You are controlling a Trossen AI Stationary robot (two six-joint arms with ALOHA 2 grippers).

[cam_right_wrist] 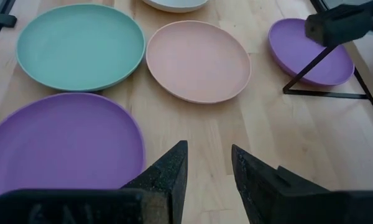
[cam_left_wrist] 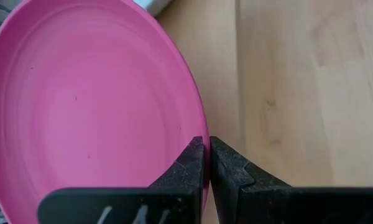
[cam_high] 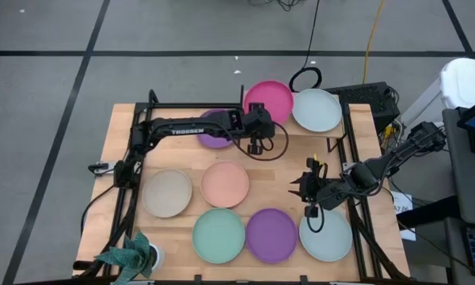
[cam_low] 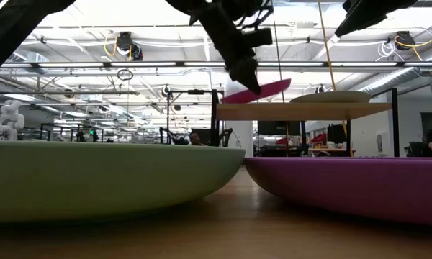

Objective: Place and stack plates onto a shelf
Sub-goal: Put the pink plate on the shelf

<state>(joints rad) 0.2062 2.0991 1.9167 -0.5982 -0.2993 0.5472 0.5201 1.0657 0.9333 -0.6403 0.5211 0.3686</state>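
low view: wood tabletop (cam_low: 223, 216), big open workshop room behind.
left gripper (cam_left_wrist: 206, 163) clamped on magenta plate (cam_left_wrist: 87, 106) at shelf (cam_low: 302, 111); right gripper (cam_right_wrist: 208, 165) fingers apart.

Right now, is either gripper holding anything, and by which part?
The left gripper pinches the magenta plate by its rim. The right gripper is open and holds nothing.

The left arm (cam_high: 186, 127) covers part of a purple plate (cam_high: 214, 138). In the left wrist view the magenta plate (cam_left_wrist: 87, 106) runs off the edge.
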